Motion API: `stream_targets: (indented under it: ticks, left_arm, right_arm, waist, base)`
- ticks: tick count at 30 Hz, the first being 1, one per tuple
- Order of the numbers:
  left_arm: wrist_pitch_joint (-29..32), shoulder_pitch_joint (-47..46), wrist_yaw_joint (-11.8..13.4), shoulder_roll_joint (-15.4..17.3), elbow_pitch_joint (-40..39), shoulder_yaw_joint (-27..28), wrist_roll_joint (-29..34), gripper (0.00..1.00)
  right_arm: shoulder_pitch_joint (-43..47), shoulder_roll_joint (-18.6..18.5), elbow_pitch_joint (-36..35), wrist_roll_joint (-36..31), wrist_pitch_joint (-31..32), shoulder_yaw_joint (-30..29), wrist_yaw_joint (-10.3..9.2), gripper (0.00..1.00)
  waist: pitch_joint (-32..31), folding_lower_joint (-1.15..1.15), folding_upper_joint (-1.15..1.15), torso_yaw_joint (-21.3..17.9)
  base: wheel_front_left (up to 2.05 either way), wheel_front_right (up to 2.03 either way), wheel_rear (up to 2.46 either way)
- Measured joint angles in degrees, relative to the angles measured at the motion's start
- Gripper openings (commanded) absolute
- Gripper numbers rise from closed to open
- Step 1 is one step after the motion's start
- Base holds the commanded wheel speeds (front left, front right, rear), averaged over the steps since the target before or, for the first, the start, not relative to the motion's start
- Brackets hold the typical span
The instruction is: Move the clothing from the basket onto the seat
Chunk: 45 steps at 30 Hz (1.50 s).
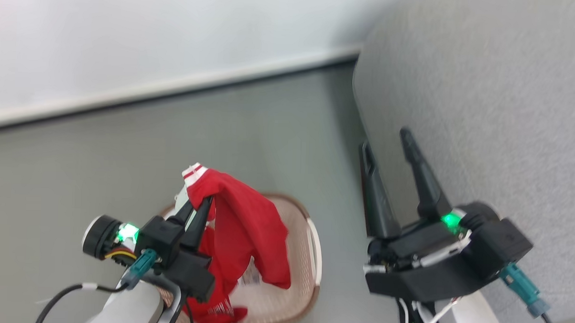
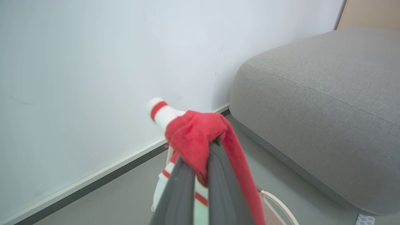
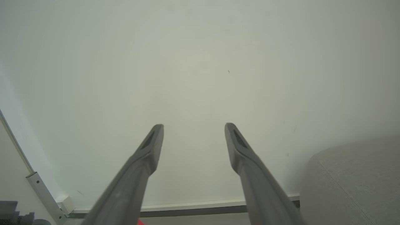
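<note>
Red clothing pinched in the closed left gripper, hanging over the basket with lower folds inside its rim — bare grey floor between basket and seat edge, right gripper spread empty near that edge, white wall behind.

There is one basket. There is one big grey seat. There are two grippers, the left gripper and the right gripper, each with two dark fingers. I count one piece of red clothing for sure. The red lower in the basket may be a second.
</note>
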Motion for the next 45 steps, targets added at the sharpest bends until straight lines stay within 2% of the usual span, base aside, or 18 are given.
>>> stream_targets:
  ticks: [9,17,26,35,45]
  left_arm:
    - [0.0,3.2,1.3,0.7,-6.1,3.9,0.7,0.0]
    - [0.0,4.3,2.6,1.7,-10.9,7.4,1.9,0.0]
    - [0.0,5.7,2.6,2.1,-13.2,8.4,3.4,0.0]
    - [0.0,5.9,2.6,1.5,-14.6,9.0,4.5,0.0]
    - [0.0,1.6,-0.6,-1.7,-14.2,4.9,7.7,0.0]
  right_arm:
    - [4.1,-1.9,1.8,2.1,0.0,1.7,-0.01,1.0]
    - [5.1,-3.2,4.1,3.9,0.0,4.6,0.0,1.0]
    - [5.6,-4.2,7.9,6.9,0.0,8.7,-0.01,1.0]
    - [4.9,-4.9,9.7,7.5,0.0,9.5,0.0,1.0]
    - [2.9,-5.1,16.2,9.2,0.0,13.3,0.0,1.0]
  waist:
    - [-10.7,0.0,0.0,1.0]
    - [-15.9,0.01,0.0,2.0]
    - [-18.3,0.02,0.01,3.2]
    - [-18.7,0.02,0.01,4.0]
    - [-18.4,0.03,0.01,3.1]
  base:
    - [0.0,0.0,0.0]
    - [0.0,0.0,0.0]
    - [0.0,0.0,0.0]
    - [0.0,0.0,0.0]
    - [0.0,0.0,0.0]
